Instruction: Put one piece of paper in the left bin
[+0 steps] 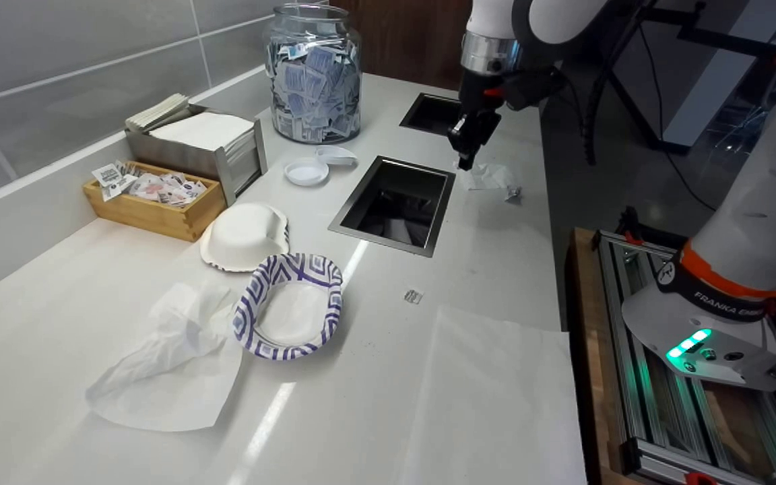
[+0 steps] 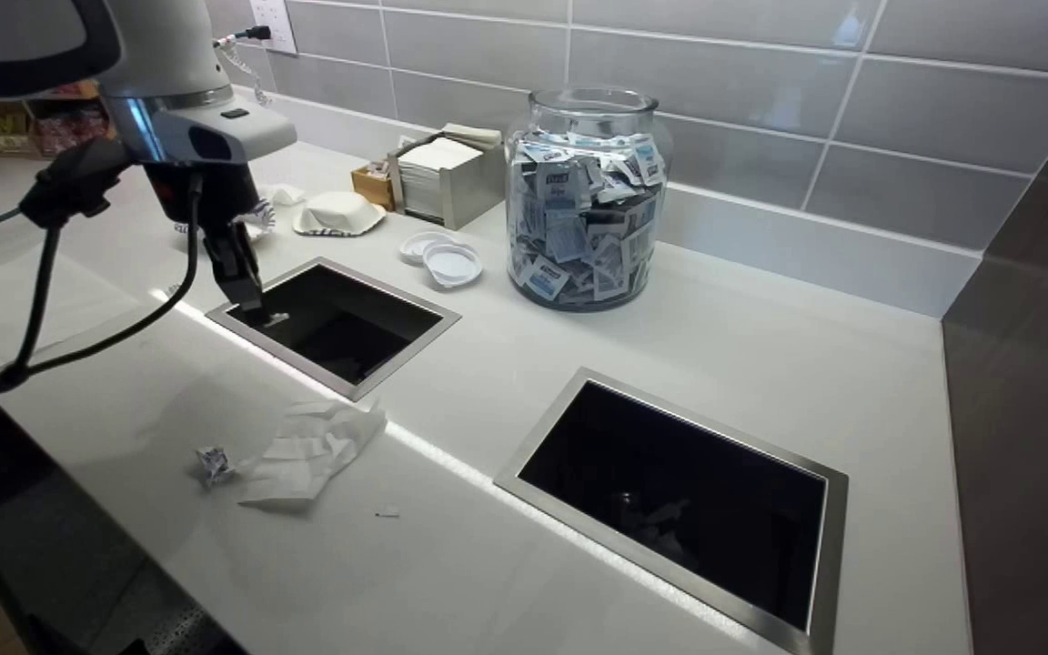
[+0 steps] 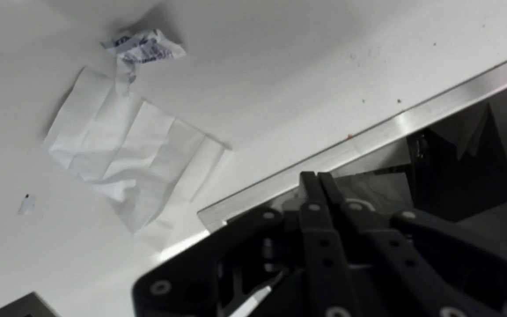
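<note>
Left bin (image 1: 381, 242): gaping dark in the counter (image 2: 488, 564), rectangular, steel-rimmed, a pale shape (image 1: 398, 230) down there, too dim to name!
Creased paper (image 3: 134, 154): there it lies, thin, white, puckered along its folds, spread out just beside the bin, apart from its rim.

Panda arm (image 1: 765, 202): white; orange ring (image 1: 711, 273); black band (image 1: 704, 291) lettered "FRANKA"; green lights (image 1: 689, 343). Robotiq gripper (image 3: 316, 175): black; pale round screws (image 3: 160, 287). Cables (image 2: 124, 337): black.
</note>
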`<state>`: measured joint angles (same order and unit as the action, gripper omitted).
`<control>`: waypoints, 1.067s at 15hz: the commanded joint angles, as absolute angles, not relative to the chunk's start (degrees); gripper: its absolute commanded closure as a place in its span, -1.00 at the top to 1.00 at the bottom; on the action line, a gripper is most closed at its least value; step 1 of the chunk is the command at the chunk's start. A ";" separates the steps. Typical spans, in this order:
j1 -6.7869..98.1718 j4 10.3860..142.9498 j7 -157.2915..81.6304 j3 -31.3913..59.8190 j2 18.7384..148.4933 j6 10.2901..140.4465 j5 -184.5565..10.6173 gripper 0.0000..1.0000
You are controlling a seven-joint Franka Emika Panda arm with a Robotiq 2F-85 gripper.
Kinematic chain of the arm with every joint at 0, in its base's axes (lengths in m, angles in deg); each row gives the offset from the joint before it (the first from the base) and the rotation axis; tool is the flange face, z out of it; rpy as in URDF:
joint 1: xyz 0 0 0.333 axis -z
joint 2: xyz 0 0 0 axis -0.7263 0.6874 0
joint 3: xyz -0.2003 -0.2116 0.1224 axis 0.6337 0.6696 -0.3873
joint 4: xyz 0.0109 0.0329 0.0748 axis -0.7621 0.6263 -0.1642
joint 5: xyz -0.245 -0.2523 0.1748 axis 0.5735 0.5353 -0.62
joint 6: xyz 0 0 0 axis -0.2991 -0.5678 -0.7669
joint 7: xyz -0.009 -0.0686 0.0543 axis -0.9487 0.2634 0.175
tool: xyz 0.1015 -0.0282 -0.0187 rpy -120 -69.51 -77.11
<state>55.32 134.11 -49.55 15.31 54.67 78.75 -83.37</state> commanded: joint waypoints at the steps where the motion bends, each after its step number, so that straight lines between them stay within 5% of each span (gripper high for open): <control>1: 56.15 131.21 -49.27 14.83 53.35 78.51 -81.79 -0.93; 9: 54.70 125.84 -47.48 15.02 56.43 79.42 -84.99 -0.91; 10: 54.47 125.59 -47.25 14.99 56.67 79.22 -85.28 -0.75; 11: 54.25 125.21 -46.78 14.98 57.06 78.76 -85.60 -0.39; 16: 53.55 124.08 -46.15 14.62 58.79 78.61 -85.96 0.33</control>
